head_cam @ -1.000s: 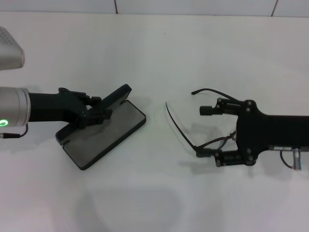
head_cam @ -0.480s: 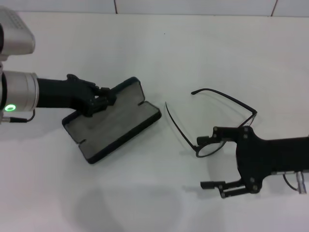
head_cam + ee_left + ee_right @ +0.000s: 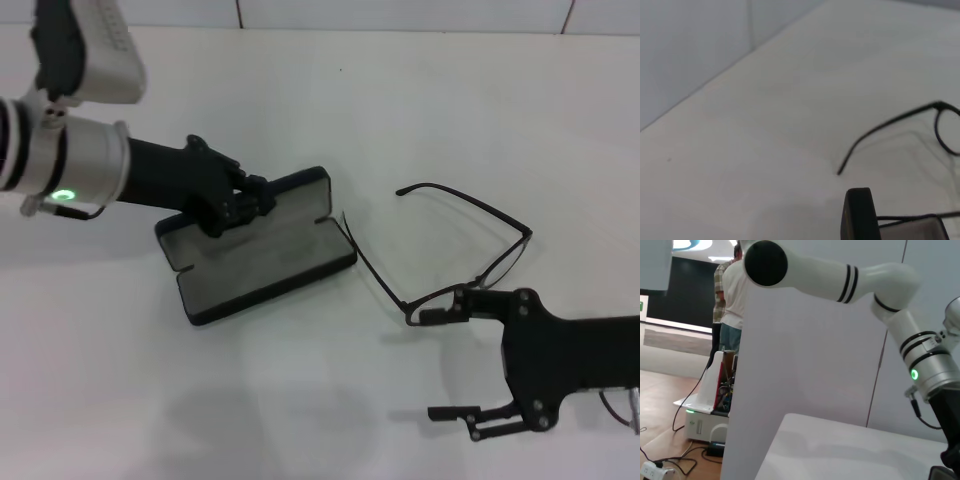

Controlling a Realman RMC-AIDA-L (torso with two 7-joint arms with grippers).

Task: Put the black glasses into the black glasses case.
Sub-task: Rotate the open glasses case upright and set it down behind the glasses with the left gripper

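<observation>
The black glasses case (image 3: 265, 255) lies open on the white table, grey lining up, left of centre in the head view. My left gripper (image 3: 240, 205) is shut on its raised lid at the far edge. The black glasses (image 3: 480, 206) lie unfolded on the table just right of the case, one temple tip almost touching its corner. My right gripper (image 3: 448, 365) is open and empty near the table's front edge, its upper finger beside the nearer lens rim. The left wrist view shows a case corner (image 3: 857, 215) and a glasses temple (image 3: 880, 135).
The white table (image 3: 330, 110) ends at a tiled wall along the far edge. The right wrist view shows my left arm (image 3: 840, 275), the white table, a white wall and a room beyond.
My left gripper has dragged the open case to the right, next to the glasses. My right gripper has pulled back from the glasses toward the front edge, leaving them on the table.
</observation>
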